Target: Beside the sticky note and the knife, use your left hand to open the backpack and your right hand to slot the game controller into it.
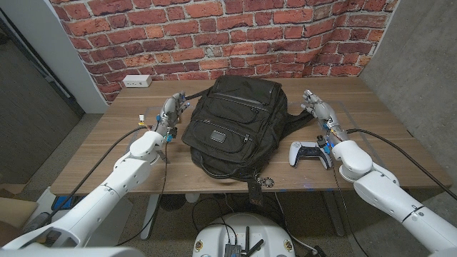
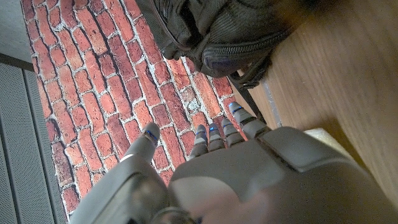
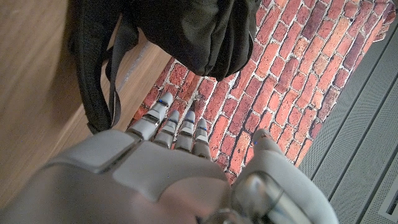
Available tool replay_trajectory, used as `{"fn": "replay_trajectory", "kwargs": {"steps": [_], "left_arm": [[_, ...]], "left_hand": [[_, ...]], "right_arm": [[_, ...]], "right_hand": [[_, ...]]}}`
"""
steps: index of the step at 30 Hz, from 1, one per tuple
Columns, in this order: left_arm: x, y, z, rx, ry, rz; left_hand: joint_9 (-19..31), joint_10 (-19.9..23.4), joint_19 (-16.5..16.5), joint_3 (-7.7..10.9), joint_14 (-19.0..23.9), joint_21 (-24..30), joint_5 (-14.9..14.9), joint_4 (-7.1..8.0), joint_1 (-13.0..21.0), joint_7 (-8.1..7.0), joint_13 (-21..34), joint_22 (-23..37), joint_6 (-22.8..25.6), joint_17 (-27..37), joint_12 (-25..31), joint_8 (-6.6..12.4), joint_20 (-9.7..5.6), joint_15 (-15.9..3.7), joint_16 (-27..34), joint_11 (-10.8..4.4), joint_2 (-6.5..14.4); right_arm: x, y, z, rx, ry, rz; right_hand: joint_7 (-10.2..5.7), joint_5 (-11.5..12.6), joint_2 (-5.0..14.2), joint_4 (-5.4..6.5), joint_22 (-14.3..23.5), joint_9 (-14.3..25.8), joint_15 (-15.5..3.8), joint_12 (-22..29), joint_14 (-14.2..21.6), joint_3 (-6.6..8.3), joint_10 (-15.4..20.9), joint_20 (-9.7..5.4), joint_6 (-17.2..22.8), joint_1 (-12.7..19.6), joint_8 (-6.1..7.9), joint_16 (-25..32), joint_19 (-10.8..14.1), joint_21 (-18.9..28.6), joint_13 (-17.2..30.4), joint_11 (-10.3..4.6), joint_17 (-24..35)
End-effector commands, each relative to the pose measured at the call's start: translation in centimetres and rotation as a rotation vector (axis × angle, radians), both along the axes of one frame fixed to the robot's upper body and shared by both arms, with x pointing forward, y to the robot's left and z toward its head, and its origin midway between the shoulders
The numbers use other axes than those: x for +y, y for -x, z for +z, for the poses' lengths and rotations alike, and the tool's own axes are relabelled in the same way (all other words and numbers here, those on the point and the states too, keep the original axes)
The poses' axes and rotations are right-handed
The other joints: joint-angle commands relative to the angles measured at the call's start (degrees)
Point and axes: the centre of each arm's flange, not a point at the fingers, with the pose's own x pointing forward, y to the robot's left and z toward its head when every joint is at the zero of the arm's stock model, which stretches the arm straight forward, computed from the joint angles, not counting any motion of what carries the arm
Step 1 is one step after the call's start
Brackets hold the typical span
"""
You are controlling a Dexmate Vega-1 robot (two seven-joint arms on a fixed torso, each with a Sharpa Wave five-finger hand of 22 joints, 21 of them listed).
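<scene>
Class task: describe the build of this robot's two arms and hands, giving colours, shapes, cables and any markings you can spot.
Both arms have smooth, rounded white shells with bulging joints. Black cables loop alongside each forearm toward the wrist. The left hand and right hand are silver-grey metal with slim segmented fingers; small blue marks show on several fingers. Tiny coloured parts sit at the wrists.

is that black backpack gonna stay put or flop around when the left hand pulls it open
The backpack lies flat on the table, bulging, so it probably won't tip. Its fabric looks soft and creased, so the flap will likely sag rather than stay open. With no hand pinning it, it may slide on the smooth wood when the left hand pulls.
</scene>
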Motion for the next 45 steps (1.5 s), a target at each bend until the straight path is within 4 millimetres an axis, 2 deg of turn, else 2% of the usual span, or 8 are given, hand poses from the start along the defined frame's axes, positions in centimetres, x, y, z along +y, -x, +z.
{"fn": "replay_trajectory", "kwargs": {"steps": [1, 6, 8, 11, 19, 24, 34, 45], "left_arm": [[0.8, -0.1, 0.3, 0.015, 0.010, 0.016], [1.1, -0.4, 0.4, 0.028, 0.010, 0.013], [1.5, -0.5, 0.3, 0.033, 0.020, 0.012], [1.9, -0.4, 0.2, 0.030, 0.036, 0.022], [2.2, -0.5, 0.6, 0.049, 0.023, 0.035], [2.2, -0.7, 0.8, 0.059, 0.023, 0.034], [2.1, -0.5, 0.9, 0.070, 0.019, 0.042], [1.9, -0.4, 0.8, 0.081, 0.021, 0.050]], "left_hand": [[0.3, 0.0, -0.2, 0.19, 0.0, 0.0, 0.0, -0.41, -0.1, -0.27, 0.2, 0.3, 0.2, 0.2, 0.2, 0.00, -1.11, 0.14, 0.3, -0.07, 2.5], [0.3, -0.1, -0.2, 0.21, 0.1, 0.0, 0.0, -0.42, -0.1, -0.25, 0.2, 0.3, 0.2, 0.2, 0.2, 0.01, -1.13, 0.15, 0.3, -0.16, 2.5], [0.3, 0.1, -0.3, 0.23, 0.2, 0.0, 0.0, -0.42, -0.2, -0.25, 0.2, 0.3, 0.3, 0.2, 0.2, 0.04, -1.13, 0.17, 0.4, -0.13, 2.5], [0.3, 0.7, -0.2, 0.25, 0.6, 0.1, 0.0, -0.39, -0.3, -0.15, 0.2, 0.3, 0.6, 0.2, 0.5, 0.17, -1.05, 0.27, 0.5, -0.13, 2.5], [0.3, 0.7, -0.1, 0.28, 0.8, 0.1, 0.0, -0.40, -0.4, -0.13, 0.2, 0.3, 1.0, 0.2, 0.5, 0.28, -1.02, 0.25, 0.6, -0.24, 2.5], [0.3, 0.8, -0.1, 0.30, 0.8, 0.1, 0.0, -0.39, -0.5, -0.14, 0.2, 0.3, 1.1, 0.2, 0.5, 0.29, -1.01, 0.22, 0.6, -0.23, 2.5], [0.3, 1.1, 0.0, 0.40, 1.2, 0.2, 0.0, -0.41, -0.6, -0.11, 0.2, 0.3, 1.2, 0.2, 0.5, 0.27, -1.04, 0.12, 0.6, -0.36, 2.6], [0.3, 1.1, 0.1, 0.53, 1.5, 0.2, 0.0, -0.43, -0.7, -0.04, 0.2, 0.3, 1.3, 0.2, 0.5, 0.24, -1.10, 0.18, 0.6, -0.34, 2.7]], "right_arm": [[0.1, 2.7, 0.1, -0.024, 0.055, -0.053], [0.2, 3.5, -0.1, -0.019, 0.088, -0.080], [0.2, 3.8, -0.2, -0.021, 0.091, -0.078], [0.4, 4.2, -0.3, -0.024, 0.109, -0.097], [0.4, 5.5, -0.2, -0.028, 0.195, -0.138], [0.4, 6.0, -0.5, -0.028, 0.231, -0.162], [0.3, 7.3, -1.1, -0.029, 0.311, -0.236], [0.0, 8.2, -1.0, -0.015, 0.464, -0.308]], "right_hand": [[-0.31, -0.1, 0.12, -0.62, 0.1, 0.1, -0.51, 0.4, 0.4, 0.11, 0.2, 0.22, 0.2, 0.5, 0.10, 0.3, 0.4, -0.4, 0.0, -0.08, 0.0], [-0.41, -0.2, 0.01, -1.02, 0.1, 0.1, -0.61, 0.4, 0.5, 0.16, 0.3, 0.37, 0.2, 0.7, 0.10, 0.3, 0.0, -0.9, 0.0, -0.26, -0.3], [-0.50, -0.3, -0.01, -1.18, 0.1, 0.1, -0.65, 0.4, 0.5, 0.11, 0.4, 1.54, 0.2, 0.7, 0.11, 0.4, -0.4, -1.2, 0.0, -0.38, -0.5], [-0.60, -0.5, 0.00, -1.27, 0.2, 0.1, -0.76, 0.4, 1.2, 0.05, 0.6, 2.34, 0.2, 0.7, 0.11, 0.8, 0.0, -1.3, -0.1, -0.52, -0.6], [-0.93, -0.7, -0.20, -1.94, 0.2, 0.1, -0.86, 0.6, 1.7, 0.09, 1.2, 3.11, 0.1, 1.0, 0.09, 0.9, 0.0, -1.7, -0.1, -0.79, -1.0], [-1.44, -0.8, -0.53, -2.58, 0.2, 0.2, -0.90, 0.8, 2.1, 0.12, 1.6, 3.56, 0.4, 1.4, 0.22, 1.0, -1.1, -2.5, -0.1, -0.81, -1.4], [-2.06, -1.2, -1.17, -3.87, 0.3, 0.2, -0.29, 0.9, 3.5, -0.04, 2.5, 3.26, 0.3, 1.8, 0.18, 1.4, -5.7, -4.8, 0.0, -0.71, -2.5], [-2.18, -1.4, -1.33, -4.81, 0.3, 0.2, -0.28, 0.3, 2.9, 0.12, 1.2, 3.16, 0.1, 2.3, 0.13, 0.9, -6.9, -5.2, 0.1, -0.82, -3.2]]}}
